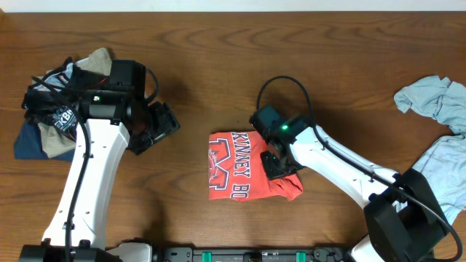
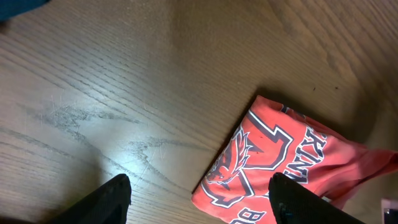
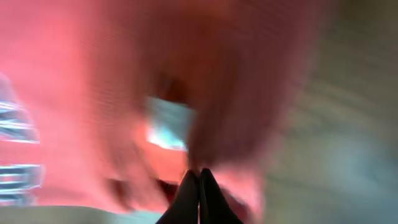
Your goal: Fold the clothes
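Coral-red cotton T-shirt (image 1: pixel 244 166): lies near the middle of the brown wood-grain worktop (image 1: pixel 196 65), folded down to a compact rectangle with its white-outlined navy block lettering and logo face-up; the right side bulges and one corner spills toward the lower right, so the fold looks unfinished there
Right gripper (image 1: pixel 275 161): down on the shirt's right edge, fingertips (image 3: pixel 190 193) pressed together; the wrist view is blurred, so I cannot tell whether a pinch of red cloth sits between them; placed at the loose side, it is probably there to tuck or drag that edge in
Left gripper (image 2: pixel 199 205): jaws spread wide, nothing in it, hovering over wood just left of the shirt's corner; likely parked close so it can pin or take the left edge without crowding the other arm
Pale grey-blue shirt (image 1: pixel 437 124): crumpled at the far right edge of the worktop, well apart from the red one, seemingly waiting its turn
Heap of navy, black and tan garments (image 1: pixel 51 116): bunched at the far left beside the left arm, out of the folding area
Step in hand, judged: tidying the last fold of the red shirt
Risk: soft cotton may spring open, or the whole bundle may slide, if the right side is pulled with nothing holding the left
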You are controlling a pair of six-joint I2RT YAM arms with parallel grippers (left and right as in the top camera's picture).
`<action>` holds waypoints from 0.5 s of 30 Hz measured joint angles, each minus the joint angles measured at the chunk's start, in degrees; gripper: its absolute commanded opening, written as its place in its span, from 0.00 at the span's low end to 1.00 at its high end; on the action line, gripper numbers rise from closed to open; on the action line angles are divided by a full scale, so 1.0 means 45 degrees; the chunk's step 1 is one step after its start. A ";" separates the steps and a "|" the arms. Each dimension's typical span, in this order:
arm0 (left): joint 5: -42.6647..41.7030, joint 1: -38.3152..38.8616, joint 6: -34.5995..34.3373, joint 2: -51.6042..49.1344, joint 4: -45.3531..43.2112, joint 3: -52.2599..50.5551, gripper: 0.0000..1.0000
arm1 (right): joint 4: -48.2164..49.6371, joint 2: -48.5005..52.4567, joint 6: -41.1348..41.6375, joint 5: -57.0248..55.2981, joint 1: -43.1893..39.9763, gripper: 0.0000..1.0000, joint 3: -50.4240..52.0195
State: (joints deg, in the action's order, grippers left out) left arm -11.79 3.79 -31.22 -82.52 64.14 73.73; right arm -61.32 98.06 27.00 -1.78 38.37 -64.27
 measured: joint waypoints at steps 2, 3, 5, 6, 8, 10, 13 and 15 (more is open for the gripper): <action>0.0005 0.0000 0.0000 0.0000 0.0010 0.0000 0.72 | -0.1015 0.0000 0.0899 -0.0894 -0.0185 0.01 0.0010; 0.0005 0.0000 0.0005 0.0000 0.0015 0.0000 0.72 | -0.1452 0.0000 0.1409 -0.1428 -0.0355 0.02 0.0015; 0.0005 0.0000 0.0005 0.0000 0.0010 0.0000 0.72 | -0.1821 0.0000 0.2079 -0.2137 -0.0690 0.11 0.0024; 0.0000 0.0000 0.0005 0.0000 0.0010 0.0000 0.73 | -0.1889 0.0000 0.2317 -0.2395 -0.0801 0.18 0.0029; 0.0000 0.0005 0.0010 0.0000 0.0005 0.0000 0.73 | -0.1987 0.0000 0.2501 -0.2793 -0.1078 0.20 0.0029; 0.0005 0.0039 0.0073 0.0000 0.0005 0.0000 0.74 | -0.1996 0.0000 0.2526 -0.2977 -0.1229 0.21 0.0034; 0.0005 0.0257 0.0272 0.0000 0.0000 0.0000 0.80 | -0.1996 0.0000 0.2526 -0.3065 -0.1268 0.19 0.0039; -0.0015 0.0471 0.0398 0.0000 -0.0039 0.0000 0.81 | -0.1991 0.0000 0.2531 -0.3094 -0.1292 0.17 0.0039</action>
State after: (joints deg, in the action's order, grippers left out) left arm -11.86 5.91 -29.43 -82.52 63.96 73.73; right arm -70.28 98.06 38.39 -15.70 32.56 -64.10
